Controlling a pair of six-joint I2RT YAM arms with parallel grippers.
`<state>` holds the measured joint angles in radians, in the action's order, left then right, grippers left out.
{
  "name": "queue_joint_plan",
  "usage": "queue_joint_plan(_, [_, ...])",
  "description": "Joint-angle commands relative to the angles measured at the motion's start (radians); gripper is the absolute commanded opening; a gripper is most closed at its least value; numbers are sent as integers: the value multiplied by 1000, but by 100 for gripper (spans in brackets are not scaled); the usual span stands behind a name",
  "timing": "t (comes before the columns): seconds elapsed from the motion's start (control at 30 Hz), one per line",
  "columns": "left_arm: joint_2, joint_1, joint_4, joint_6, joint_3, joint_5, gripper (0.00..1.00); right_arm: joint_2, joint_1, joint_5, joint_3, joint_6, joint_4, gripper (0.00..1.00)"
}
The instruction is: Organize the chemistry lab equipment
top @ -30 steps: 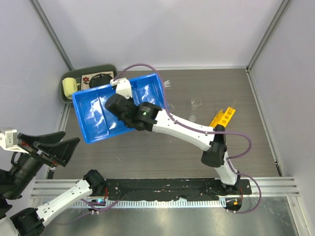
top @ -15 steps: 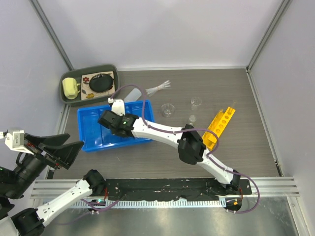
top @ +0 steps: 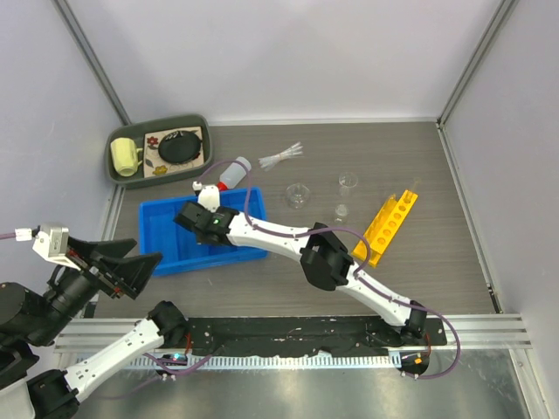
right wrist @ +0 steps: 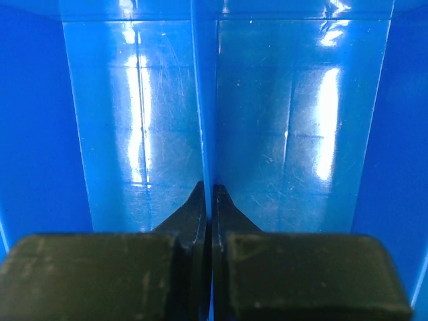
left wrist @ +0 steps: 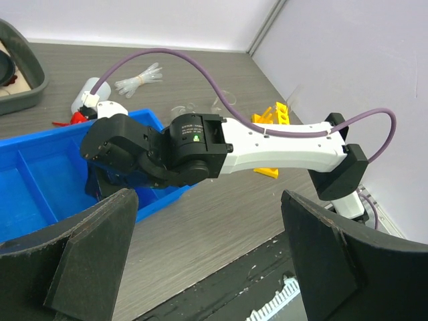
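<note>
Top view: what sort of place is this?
Probably a walled robot test cell staged as a chemistry bench: plain panels around a wood-grain table, glass beakers, a yellow rack, a squeeze bottle, a blue tray.

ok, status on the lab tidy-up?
Right hand shut on blue tray divider, tray on table. Left hand open, holding nothing. Squeeze bottle, beakers, pipettes, yellow rack all loose outside tray.

Behind the bin (top: 162, 234), squeeze bottle (top: 231, 171); beakers (top: 298, 195) to its right; rack (top: 390, 223) farthest right.
</note>
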<state>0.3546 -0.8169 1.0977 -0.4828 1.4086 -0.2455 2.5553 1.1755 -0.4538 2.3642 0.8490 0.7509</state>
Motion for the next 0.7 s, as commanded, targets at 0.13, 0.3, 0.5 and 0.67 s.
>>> queue_joint_plan(0.13, [4, 4, -53, 24, -28, 18, 93, 6, -5, 75, -14, 52, -124, 1])
queue_joint_plan(0.3, [27, 2, -48, 27, -36, 11, 93, -3, -2, 89, 29, 27, -85, 29])
queue_joint_plan(0.5, [87, 2, -78, 36, -33, 6, 93, -81, 4, 81, 23, -13, -91, 64])
queue_joint_plan(0.67, [170, 2, -111, 53, -4, 6, 93, -190, 6, 20, 17, -67, -107, 71])
